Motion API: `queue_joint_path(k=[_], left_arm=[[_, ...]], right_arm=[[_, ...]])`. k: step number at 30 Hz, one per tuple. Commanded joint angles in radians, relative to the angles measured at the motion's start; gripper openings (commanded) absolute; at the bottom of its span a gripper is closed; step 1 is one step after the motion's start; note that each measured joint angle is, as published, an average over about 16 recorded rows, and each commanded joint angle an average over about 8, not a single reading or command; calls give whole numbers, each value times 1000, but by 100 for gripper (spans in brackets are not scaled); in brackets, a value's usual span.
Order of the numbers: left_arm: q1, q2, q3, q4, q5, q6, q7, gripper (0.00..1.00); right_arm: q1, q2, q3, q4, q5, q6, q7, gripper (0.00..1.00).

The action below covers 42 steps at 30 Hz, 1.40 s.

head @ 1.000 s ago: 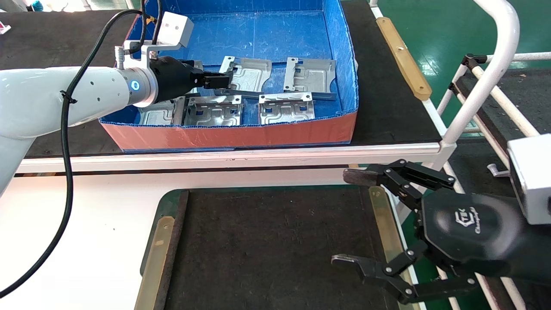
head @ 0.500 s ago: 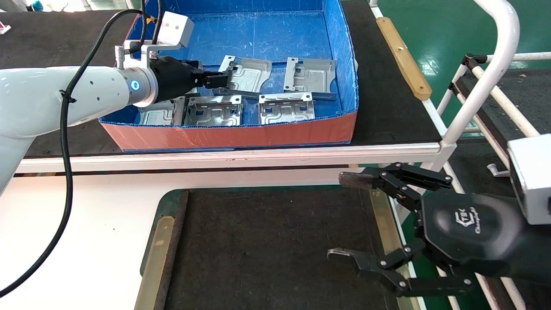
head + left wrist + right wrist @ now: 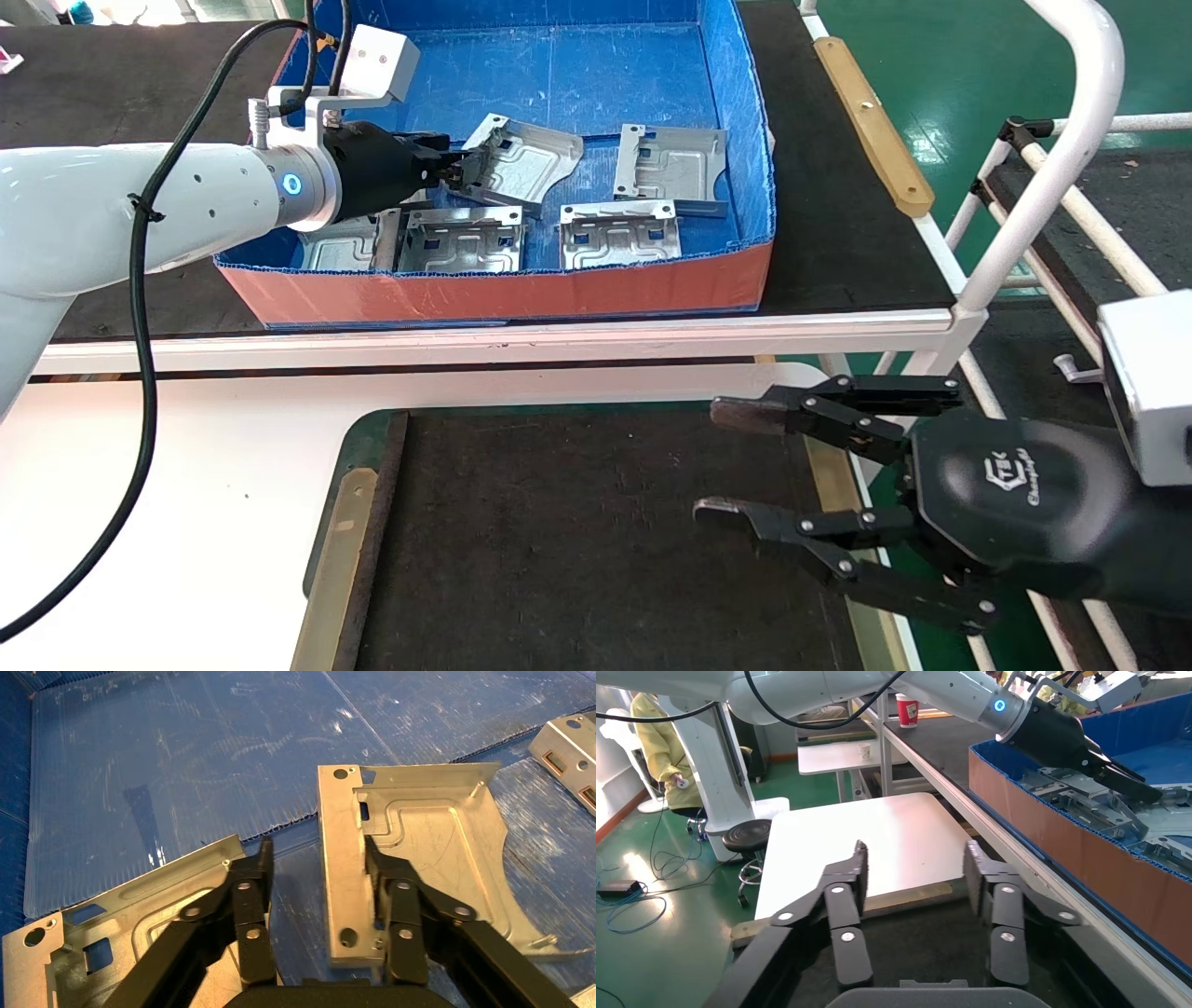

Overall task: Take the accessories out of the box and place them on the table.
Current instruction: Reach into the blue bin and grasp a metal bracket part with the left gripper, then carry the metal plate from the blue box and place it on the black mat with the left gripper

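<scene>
Green shop floor runs behind your two surfaces: the far black-topped counter carrying the blue box, and the near white bench with its black felt mat. Your left tool reaches into the box and is closing on one accessory plate's flange edge, one finger on the flange's inner face and the other outside it; that plate sits askew on the box floor. Other plates lie flat in the box. Your right tool hangs over the mat's right edge, fingers spread wide, holding nothing.
</scene>
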Motion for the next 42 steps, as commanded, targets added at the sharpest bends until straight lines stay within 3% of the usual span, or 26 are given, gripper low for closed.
queue_joint_path(k=[1, 16, 22, 31, 42], left_arm=[[0, 0, 0, 0, 0, 0, 0, 0], [-4, -6, -8, -11, -12, -20, 21, 0], [9, -44, -30, -114, -53, -82, 87, 0], [81, -196, -100, -412, -263, -118, 250, 0], [179, -390, -186, -608, -553, 37, 469, 0]], right_arm=[[0, 0, 0, 0, 0, 0, 0, 0], [0, 0, 0, 0, 0, 0, 0, 0], [0, 0, 0, 0, 0, 0, 0, 0], [0, 0, 0, 0, 0, 0, 0, 0], [0, 0, 0, 0, 0, 0, 0, 0]])
